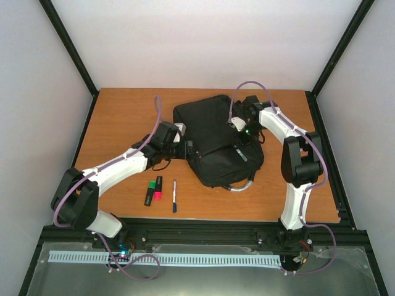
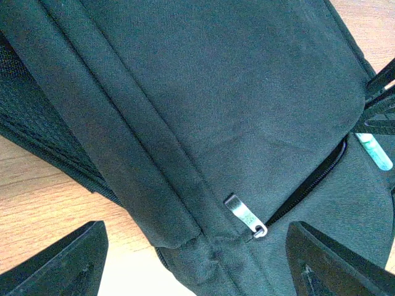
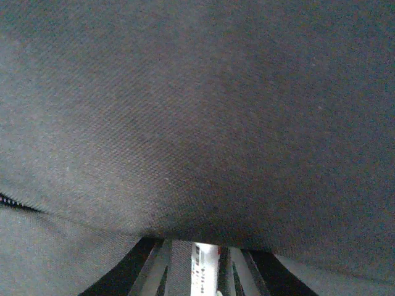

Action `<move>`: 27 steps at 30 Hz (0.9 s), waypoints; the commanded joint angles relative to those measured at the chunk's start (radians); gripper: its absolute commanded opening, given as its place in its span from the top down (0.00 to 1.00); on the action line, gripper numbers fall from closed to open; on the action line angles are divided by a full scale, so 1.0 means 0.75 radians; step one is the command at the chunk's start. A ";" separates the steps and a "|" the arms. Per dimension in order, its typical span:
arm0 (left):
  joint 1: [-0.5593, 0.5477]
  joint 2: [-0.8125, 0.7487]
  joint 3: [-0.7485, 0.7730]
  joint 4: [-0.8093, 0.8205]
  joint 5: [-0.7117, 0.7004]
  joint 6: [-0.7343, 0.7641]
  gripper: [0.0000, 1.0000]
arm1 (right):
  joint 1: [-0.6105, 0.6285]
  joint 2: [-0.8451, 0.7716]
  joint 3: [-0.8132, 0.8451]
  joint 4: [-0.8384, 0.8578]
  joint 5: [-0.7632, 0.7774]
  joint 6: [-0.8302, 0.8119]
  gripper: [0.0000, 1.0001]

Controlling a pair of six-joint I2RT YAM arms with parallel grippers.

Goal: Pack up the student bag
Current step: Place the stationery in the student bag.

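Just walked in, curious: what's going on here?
Two arms are packing the black student bag. The right end effector is at its front pocket with a white pen-like item between its fingers. The left end effector, open, sits by the zipper pull. Two highlighters and a pen lie on the table.

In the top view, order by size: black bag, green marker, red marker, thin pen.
1. student bag, by far largest.
2. green marker and red marker look alike, unranked.
3. pen, much thinner, smallest.
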 commanded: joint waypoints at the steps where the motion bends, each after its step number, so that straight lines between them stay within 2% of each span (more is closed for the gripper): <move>1: -0.008 -0.004 -0.004 0.028 0.010 -0.014 0.19 | 0.010 -0.093 -0.053 0.049 0.020 0.007 0.69; 5: -0.008 -0.013 -0.004 0.041 0.005 0.013 0.19 | 0.009 -0.215 -0.179 0.083 0.091 -0.035 0.62; 13: -0.040 -0.023 0.030 0.118 0.012 0.243 0.24 | 0.008 -0.329 -0.397 0.190 0.134 -0.072 0.63; 17: -0.114 0.005 0.084 0.130 -0.094 0.326 0.21 | 0.010 -0.322 -0.462 0.246 0.112 -0.057 0.71; 19: -0.169 0.045 0.134 0.097 -0.193 0.385 0.21 | 0.009 -0.316 -0.480 0.263 0.107 -0.047 0.78; 20: -0.192 0.066 0.156 0.091 -0.231 0.412 0.21 | 0.009 -0.316 -0.489 0.274 0.107 -0.041 0.83; 24: -0.259 0.142 0.162 0.194 -0.383 0.542 0.26 | 0.000 -0.340 -0.502 0.305 0.067 0.000 0.91; 27: -0.282 0.183 0.177 0.254 -0.385 0.622 0.30 | -0.021 -0.338 -0.488 0.295 0.002 0.019 0.96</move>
